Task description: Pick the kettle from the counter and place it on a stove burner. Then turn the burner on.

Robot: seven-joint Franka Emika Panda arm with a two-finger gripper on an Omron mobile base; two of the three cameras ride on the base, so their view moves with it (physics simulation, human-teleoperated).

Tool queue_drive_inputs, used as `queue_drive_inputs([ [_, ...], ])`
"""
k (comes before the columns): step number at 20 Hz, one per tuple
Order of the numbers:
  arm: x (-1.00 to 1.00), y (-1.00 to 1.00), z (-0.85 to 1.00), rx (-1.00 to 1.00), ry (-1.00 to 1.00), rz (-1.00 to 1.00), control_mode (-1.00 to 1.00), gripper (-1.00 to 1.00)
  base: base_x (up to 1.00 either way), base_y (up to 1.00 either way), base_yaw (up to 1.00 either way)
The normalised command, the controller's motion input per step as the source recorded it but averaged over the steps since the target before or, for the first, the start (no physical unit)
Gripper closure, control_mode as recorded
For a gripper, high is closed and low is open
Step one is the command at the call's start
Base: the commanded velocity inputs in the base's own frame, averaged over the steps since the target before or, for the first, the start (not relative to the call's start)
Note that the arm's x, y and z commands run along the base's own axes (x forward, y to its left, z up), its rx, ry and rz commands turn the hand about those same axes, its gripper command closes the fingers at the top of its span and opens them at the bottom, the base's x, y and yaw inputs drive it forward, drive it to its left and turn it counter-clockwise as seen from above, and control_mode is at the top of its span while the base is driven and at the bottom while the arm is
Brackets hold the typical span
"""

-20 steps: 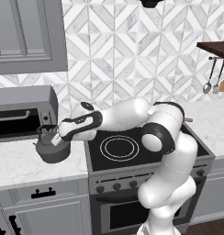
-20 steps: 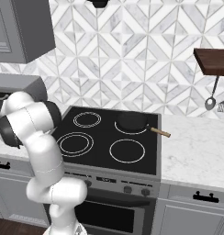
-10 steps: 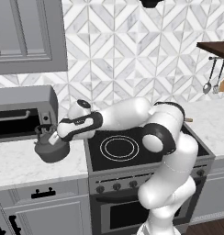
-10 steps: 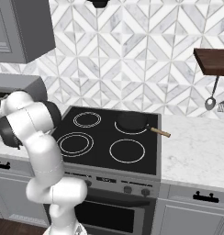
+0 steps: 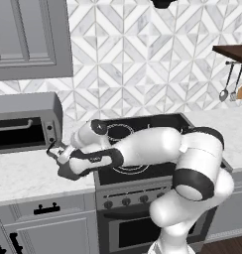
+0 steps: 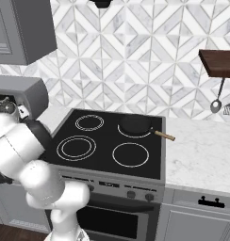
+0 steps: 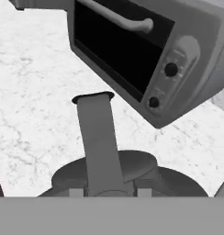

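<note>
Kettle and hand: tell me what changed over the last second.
The hand closed its fingers on the handle of the kettle, taking hold of it. The kettle itself has moved: it is held tilted in the hand, lifted off the counter. The arm's pose has changed, but the pan on the back burner and the cooktop look as they were.

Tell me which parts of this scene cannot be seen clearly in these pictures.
- Kettle, left base view: the arm covers most of it.
- Kettle base, hand view: cut off by the bottom of the picture.
- Gripper, hand view: tips barely visible beside the handle.
- Stove knobs, right base view: too small to read.
</note>
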Motion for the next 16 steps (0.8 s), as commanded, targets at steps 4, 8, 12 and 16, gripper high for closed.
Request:
queue_drive_inputs([
  [4, -0.54, -0.42, 0.79, 0.02, -0.31, -0.02, -1.0, 1.0, 0.0, 0.0, 0.0],
  [8, -0.36, -0.59, 1.0, 0.17, -0.2, -0.03, -1.0, 1.0, 0.0, 0.0, 0.0],
  [12, -0.22, -0.74, 1.0, 0.28, -0.08, -0.01, -1.0, 1.0, 0.0, 0.0, 0.0],
  [16, -0.17, -0.8, 0.94, 0.24, 0.0, 0.0, -1.0, 1.0, 0.0, 0.0, 0.0],
])
